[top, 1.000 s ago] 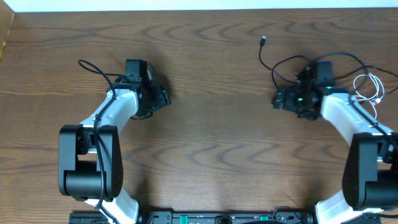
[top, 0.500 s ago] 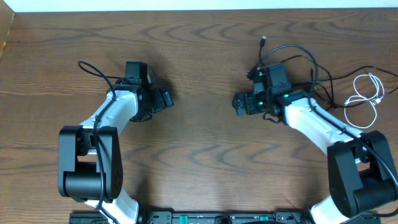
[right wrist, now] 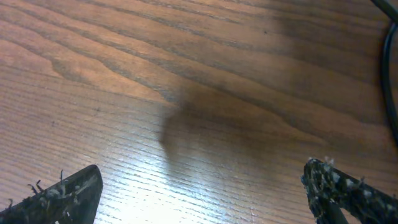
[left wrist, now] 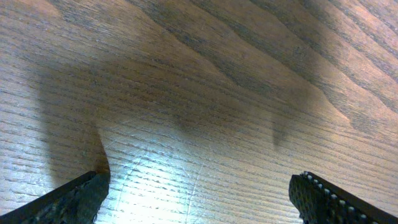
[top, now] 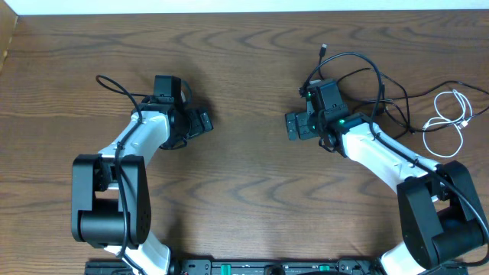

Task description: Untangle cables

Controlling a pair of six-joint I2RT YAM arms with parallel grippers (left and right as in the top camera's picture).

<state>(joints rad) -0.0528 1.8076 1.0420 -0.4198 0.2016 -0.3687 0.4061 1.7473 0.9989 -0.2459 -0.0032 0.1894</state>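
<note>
On the brown wood-grain table [top: 252, 53], seen from overhead, the thin black cables [top: 365, 59] are found in the upper right of the frame, looped over one another just behind and beside the right arm's wrist. One small dark plug end [top: 324, 50] is seen lying free at the top of that loop, and further strands are trailed off towards the right edge. Where one black cord ends and the other begins cannot be told. The short white cable [top: 449, 121] is laid in loose curls at the far right of the frame, just beside the black strands, and whether it touches them cannot be made out. The right gripper [top: 294, 126] is held low over the table, right of centre, with its jaws spread wide apart. In its wrist view, only bare wood is seen between the two fingertips [right wrist: 59, 199], while a black cord is glimpsed at the right edge. The left gripper [top: 202, 122] is placed left of centre, well apart from every cord, its jaws likewise spread wide. In its wrist view only lit wood grain is framed between the fingertips [left wrist: 74, 198].
</note>
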